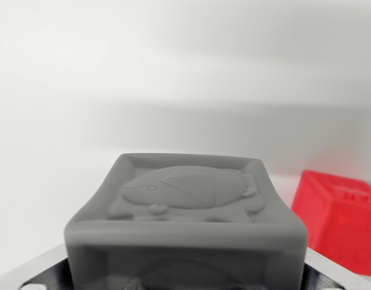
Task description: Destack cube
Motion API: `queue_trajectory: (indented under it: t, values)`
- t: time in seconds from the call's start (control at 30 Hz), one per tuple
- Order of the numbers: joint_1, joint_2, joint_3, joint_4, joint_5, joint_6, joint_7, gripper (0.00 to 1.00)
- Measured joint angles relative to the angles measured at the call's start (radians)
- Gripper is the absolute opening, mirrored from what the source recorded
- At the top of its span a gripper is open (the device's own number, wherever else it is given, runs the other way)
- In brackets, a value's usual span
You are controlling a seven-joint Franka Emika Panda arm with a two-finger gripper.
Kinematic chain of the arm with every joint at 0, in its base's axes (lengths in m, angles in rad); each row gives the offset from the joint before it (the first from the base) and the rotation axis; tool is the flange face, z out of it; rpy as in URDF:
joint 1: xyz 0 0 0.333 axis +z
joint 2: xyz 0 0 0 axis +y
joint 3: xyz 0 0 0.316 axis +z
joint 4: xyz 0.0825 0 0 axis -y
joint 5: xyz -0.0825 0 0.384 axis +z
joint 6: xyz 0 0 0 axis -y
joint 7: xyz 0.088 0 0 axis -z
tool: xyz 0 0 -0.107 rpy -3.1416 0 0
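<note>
Grey plastic fills the lower middle of the wrist view: 1 grey cube (188, 232) sits right up against the camera, its top face framed by a raised rim and carrying a relief that looks like a rounded, shelled creature with small feet, though the exact figure is hard to tell. Black and silver parts of the gripper (185, 281) show only as slivers at 7 o'clock and 5 o'clock, under and to either side of the cube, and a faint round relief sits at 6 o'clock on the cube's near face. The fingertips are in sight at both sides of the grey cube, so the pincer is clenched on this cube; the cube lies just in front of the pincer's body and hides whatever is between them. Out at 4 o'clock, near the wrist view's right edge, stands 1 red cube (339, 226), apart from the grey one, slightly blurred, with faint embossed marks on its top and side. It rests on a pale white surface (46, 181) that runs away toward 12 o'clock into a soft, blurred, light grey background (185, 54).
</note>
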Motion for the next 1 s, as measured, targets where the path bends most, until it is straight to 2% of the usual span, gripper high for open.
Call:
queue_trajectory:
  t: [0.5, 1.0]
  values:
    - [0.033, 0.041, 0.027, 0.043, 0.000, 0.000, 0.021, 0.00]
    - [0.067, 0.086, 0.049, 0.090, 0.000, 0.000, 0.039, 0.00]
